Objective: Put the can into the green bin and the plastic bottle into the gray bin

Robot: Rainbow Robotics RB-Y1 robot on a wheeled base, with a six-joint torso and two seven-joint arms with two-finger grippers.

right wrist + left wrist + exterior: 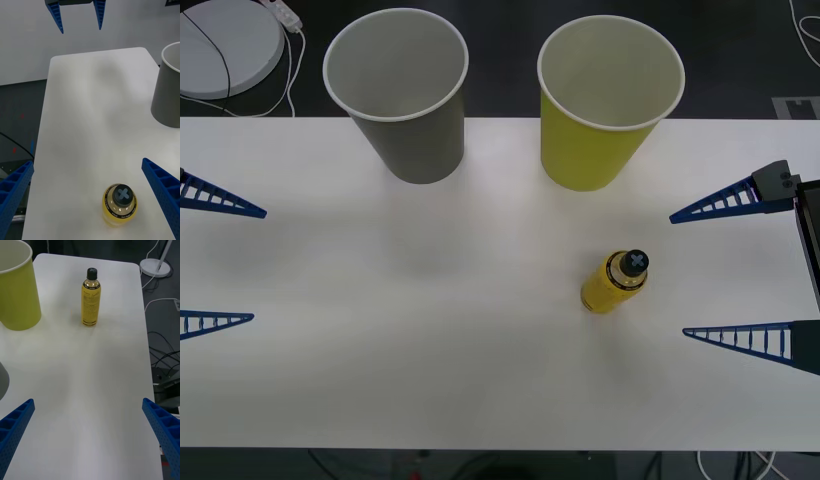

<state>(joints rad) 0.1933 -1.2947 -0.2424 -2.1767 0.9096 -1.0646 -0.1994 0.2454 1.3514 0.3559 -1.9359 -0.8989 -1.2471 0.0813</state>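
Table white, seen from the front. Gray bin upright at 11 o'clock near the far edge; green bin upright beside it at 1 o'clock, the two apart. Bottle stands upright at about 3 o'clock from table centre, nearer than the green bin and not touching it — black cap on, yellow drink inside.

Right gripper at the 3 o'clock edge, fingers spread wide, empty; the bottle sits just off its tips, roughly in line with the gap. Left gripper at the 9 o'clock edge — fingers wide, empty, well apart from the bottle.
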